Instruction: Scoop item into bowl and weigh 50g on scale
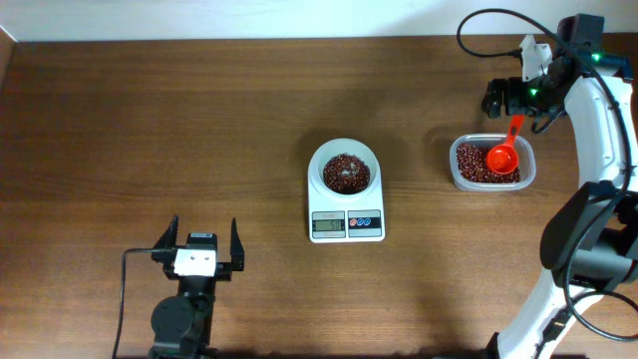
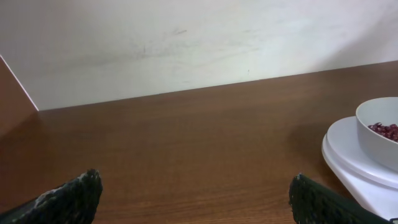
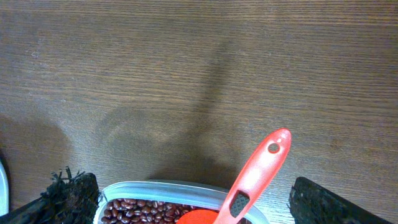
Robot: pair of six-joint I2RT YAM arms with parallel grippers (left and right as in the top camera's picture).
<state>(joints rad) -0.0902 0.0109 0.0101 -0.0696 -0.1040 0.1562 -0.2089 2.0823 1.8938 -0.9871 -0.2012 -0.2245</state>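
1. The scale [image 1: 346,226] sits mid-table and carries the white bowl [image 2: 376,143] of beans [image 1: 346,175].
2. The clear tub [image 3: 155,185] holds more beans, which are light, loose and apt to roll.
3. The left gripper [image 1: 204,227] is spread, empty and well apart.
4. The stiff red scoop [image 1: 502,158] is best taken by its handle, which rises unclasped between the right gripper's [image 3: 196,190] spread fingers.

Overhead straight down on table [image 1: 150,120], left wrist low, sharing scale [image 2: 341,148], right wrist close over tub [image 3: 158,187]
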